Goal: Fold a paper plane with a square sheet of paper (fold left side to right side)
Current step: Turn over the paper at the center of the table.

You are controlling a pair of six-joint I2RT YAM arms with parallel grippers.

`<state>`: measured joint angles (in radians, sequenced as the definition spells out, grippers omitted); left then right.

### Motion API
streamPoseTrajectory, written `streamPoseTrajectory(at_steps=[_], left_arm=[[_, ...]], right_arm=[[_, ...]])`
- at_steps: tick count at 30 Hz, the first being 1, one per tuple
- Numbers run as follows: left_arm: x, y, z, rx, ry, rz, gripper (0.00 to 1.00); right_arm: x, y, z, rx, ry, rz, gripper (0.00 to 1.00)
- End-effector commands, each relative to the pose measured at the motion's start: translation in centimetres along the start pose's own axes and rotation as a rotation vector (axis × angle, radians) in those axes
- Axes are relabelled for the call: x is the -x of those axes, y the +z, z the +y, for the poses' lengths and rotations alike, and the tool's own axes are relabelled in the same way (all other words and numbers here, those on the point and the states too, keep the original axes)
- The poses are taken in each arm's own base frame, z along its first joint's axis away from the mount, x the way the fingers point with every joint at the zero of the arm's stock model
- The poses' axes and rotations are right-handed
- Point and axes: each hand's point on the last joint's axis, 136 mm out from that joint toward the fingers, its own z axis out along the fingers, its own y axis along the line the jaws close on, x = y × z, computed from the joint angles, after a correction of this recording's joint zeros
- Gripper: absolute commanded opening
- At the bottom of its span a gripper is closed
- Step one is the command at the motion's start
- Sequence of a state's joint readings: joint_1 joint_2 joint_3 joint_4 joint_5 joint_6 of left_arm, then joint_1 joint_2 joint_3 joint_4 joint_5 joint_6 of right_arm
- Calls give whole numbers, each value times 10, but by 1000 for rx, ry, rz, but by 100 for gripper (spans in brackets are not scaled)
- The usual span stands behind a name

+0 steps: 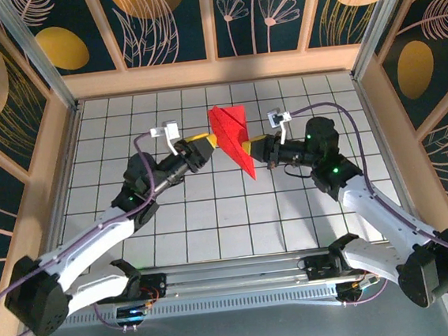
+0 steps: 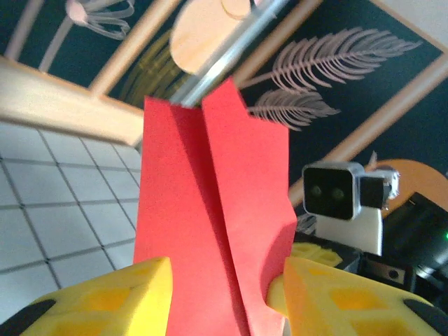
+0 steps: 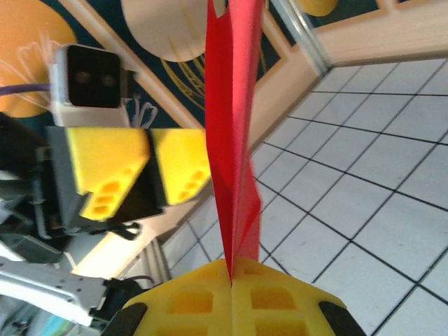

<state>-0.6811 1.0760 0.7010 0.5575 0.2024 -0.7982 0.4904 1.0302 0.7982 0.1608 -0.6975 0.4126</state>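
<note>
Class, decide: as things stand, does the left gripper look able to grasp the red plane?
Probably yes. The left gripper is open with the plane standing beyond its fingertips, nothing intervening, and the shut right gripper holds the plane in place.

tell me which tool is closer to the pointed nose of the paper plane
Right. The right tool is pinched shut on the paper plane just short of its nose, from the right. The left tool is at the wider tail half, on the left.
</note>
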Motion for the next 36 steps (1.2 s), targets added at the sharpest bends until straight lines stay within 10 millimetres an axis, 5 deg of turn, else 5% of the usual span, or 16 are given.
streamPoseTrajectory(at_steps=[1, 9, 17, 28, 34, 36], left_arm=[[13, -26, 36, 229, 68, -97, 49], [31, -97, 87, 581, 62, -265, 51], [37, -137, 103, 700, 30, -366, 52], [36, -141, 106, 709, 17, -376, 54], [35, -136, 105, 703, 18, -364, 55], [33, -134, 106, 699, 17, -356, 55]], right_arm=[[-3, 1, -27, -241, -94, 41, 0], [-28, 11, -83, -780, -267, 195, 0], [-73, 21, -130, -1155, -491, 473, 0], [-157, 40, -192, -1398, -673, 788, 0], [-189, 53, -198, -1341, -639, 853, 0], [-195, 55, -197, -1318, -610, 860, 7]])
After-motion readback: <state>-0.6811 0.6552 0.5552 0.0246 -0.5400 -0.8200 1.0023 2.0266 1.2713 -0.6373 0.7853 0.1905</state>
